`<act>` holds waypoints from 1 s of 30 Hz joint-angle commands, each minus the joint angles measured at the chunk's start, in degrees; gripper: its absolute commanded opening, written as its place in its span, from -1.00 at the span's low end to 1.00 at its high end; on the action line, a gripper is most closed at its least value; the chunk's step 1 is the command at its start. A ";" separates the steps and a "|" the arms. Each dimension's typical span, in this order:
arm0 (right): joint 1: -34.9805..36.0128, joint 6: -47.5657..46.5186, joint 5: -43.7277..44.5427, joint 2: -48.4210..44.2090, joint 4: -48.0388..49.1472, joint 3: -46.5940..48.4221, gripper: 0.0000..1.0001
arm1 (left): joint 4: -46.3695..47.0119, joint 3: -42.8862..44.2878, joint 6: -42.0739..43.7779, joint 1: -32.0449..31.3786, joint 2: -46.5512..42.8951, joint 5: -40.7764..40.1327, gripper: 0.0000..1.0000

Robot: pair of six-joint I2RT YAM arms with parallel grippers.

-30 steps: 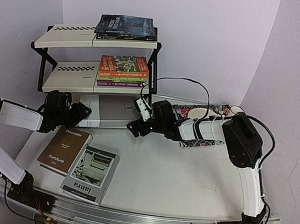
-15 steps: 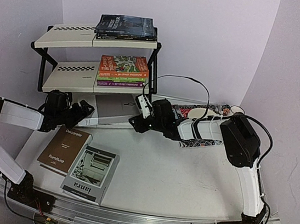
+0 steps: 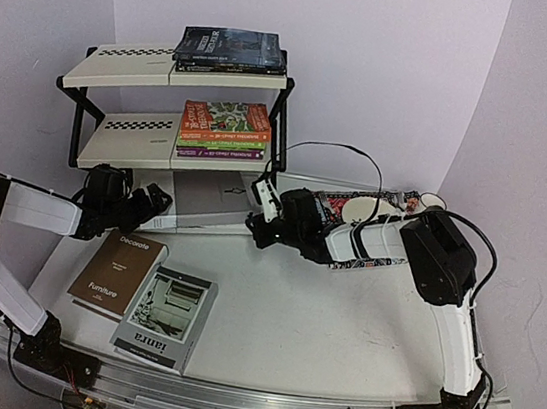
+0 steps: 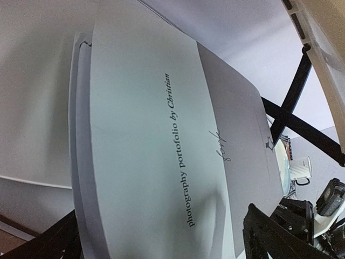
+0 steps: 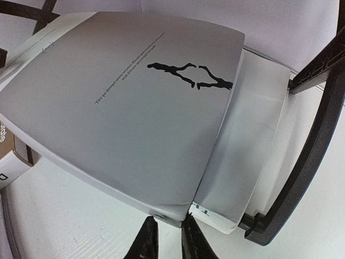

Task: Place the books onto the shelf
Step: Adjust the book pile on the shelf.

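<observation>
Breadth and slick covers make the grey book [image 3: 208,201], lying on the lowest shelf, awkward, we judge; we would hold both ends. Our left claw [image 3: 157,201] gapes astride one end; our right claw [image 3: 254,224] is nearly closed at its corner, grip unclear.

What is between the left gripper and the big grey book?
Nothing that I can see. The left gripper is open right at the left end of the grey book, which lies on the lowest shelf.

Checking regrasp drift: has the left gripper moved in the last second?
Yes: the left gripper shifted slightly toward the shelf, away from the brown Decorate book.
</observation>
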 commanded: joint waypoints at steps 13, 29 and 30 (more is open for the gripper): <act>-0.65 -2.81 -2.03 -5.01 5.64 -3.05 -0.19 | 2.41 3.56 5.52 -0.34 -0.43 -3.48 0.86; -3.55 -2.28 -10.56 -1.98 4.89 2.29 0.07 | 2.42 7.06 4.55 -0.29 3.02 -2.26 0.29; -3.54 -2.09 -10.81 -1.75 4.77 2.65 0.02 | 2.46 7.25 4.52 -0.31 3.11 -2.20 0.27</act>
